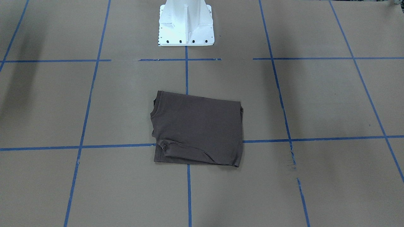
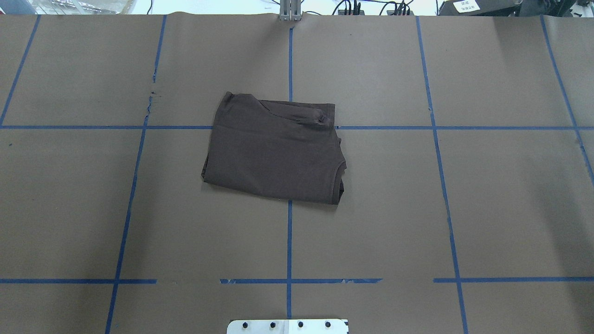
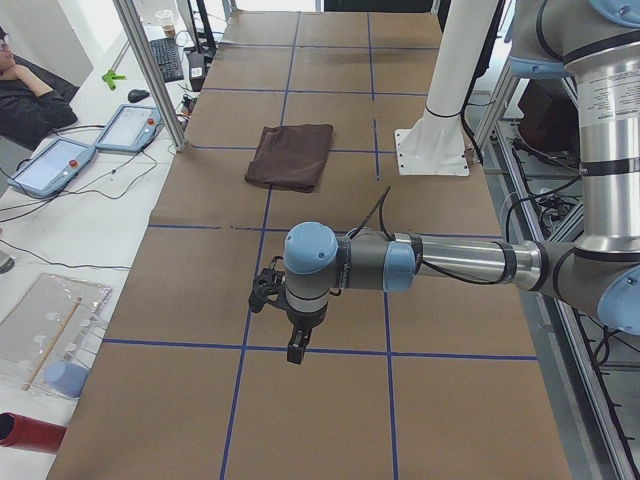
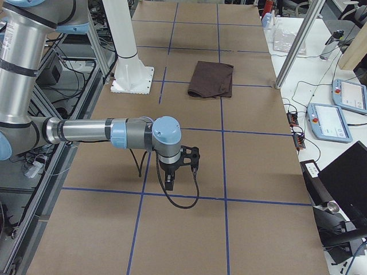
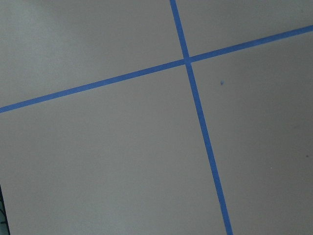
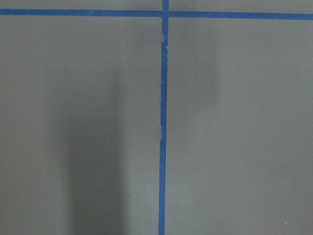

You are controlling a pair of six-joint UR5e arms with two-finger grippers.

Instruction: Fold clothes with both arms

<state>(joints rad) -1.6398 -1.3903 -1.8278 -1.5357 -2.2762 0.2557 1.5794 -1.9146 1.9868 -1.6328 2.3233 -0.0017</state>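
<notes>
The clothes are one dark grey-brown T-shirt [image 1: 197,129] folded into a compact rectangle on the brown paper at the table's middle, also seen from above [image 2: 274,148] and from both ends [image 3: 292,155] [image 4: 212,79]. A sleeve lies folded over its far edge. My left arm hovers over the table's left end, far from the shirt, its gripper [image 3: 297,350] pointing down. My right arm hangs likewise over the right end with its gripper [image 4: 170,183] pointing down. I cannot tell whether either is open or shut. Both wrist views show only paper and blue tape.
The white pedestal base [image 1: 186,25] stands at the robot's side of the table. Blue tape lines [image 2: 289,69] grid the paper. A seated person [image 3: 25,95] and control tablets [image 3: 128,127] are beyond the far edge, with an aluminium post [image 3: 150,70] at it.
</notes>
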